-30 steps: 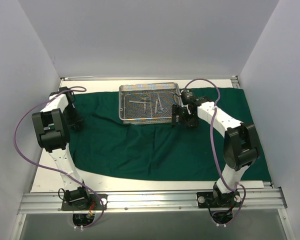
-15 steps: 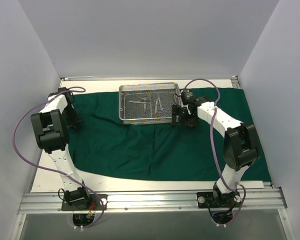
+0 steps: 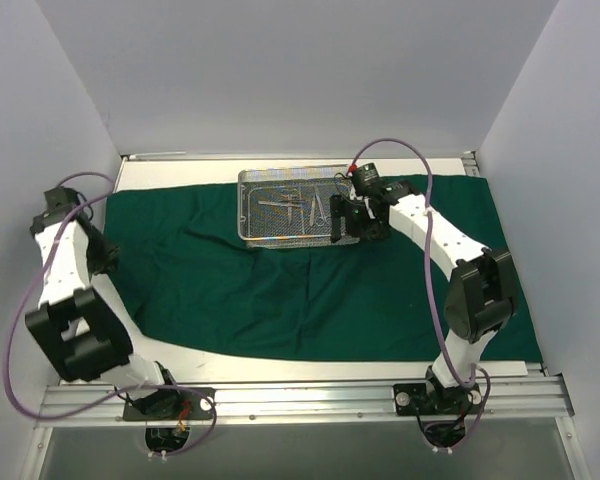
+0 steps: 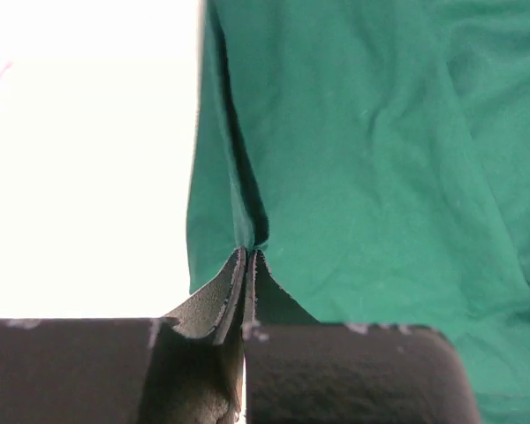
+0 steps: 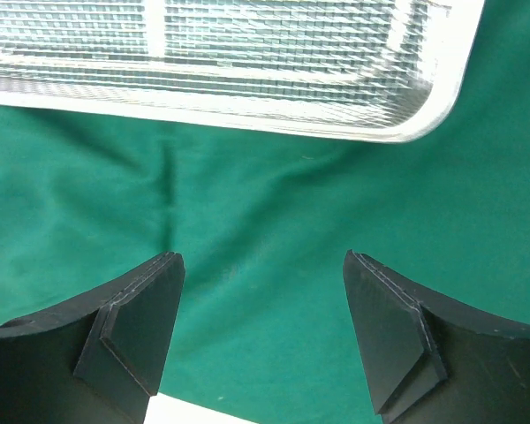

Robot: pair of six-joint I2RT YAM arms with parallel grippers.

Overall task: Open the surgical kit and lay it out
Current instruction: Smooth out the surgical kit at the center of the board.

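Observation:
The dark green cloth (image 3: 310, 280) lies spread over the table. The silver wire-mesh tray (image 3: 255, 222) stands on its far middle with several slim metal instruments (image 3: 302, 206) inside. My left gripper (image 3: 107, 258) is at the cloth's left edge. In the left wrist view the gripper (image 4: 248, 253) is shut on a fold of the cloth (image 4: 362, 159) at that edge. My right gripper (image 3: 342, 228) is open and empty at the tray's right near corner. In the right wrist view the gripper (image 5: 261, 300) hovers over the cloth (image 5: 274, 212) just short of the tray (image 5: 247, 62).
Bare white table (image 3: 170, 355) shows in front of the cloth and along the left (image 4: 88, 159). White walls close in the left, back and right. A metal rail (image 3: 300, 400) runs along the near edge by the arm bases.
My left arm has swung out to the left, and the cloth's left edge now reaches further left. My right gripper has moved left and further back, up to the tray's right end.

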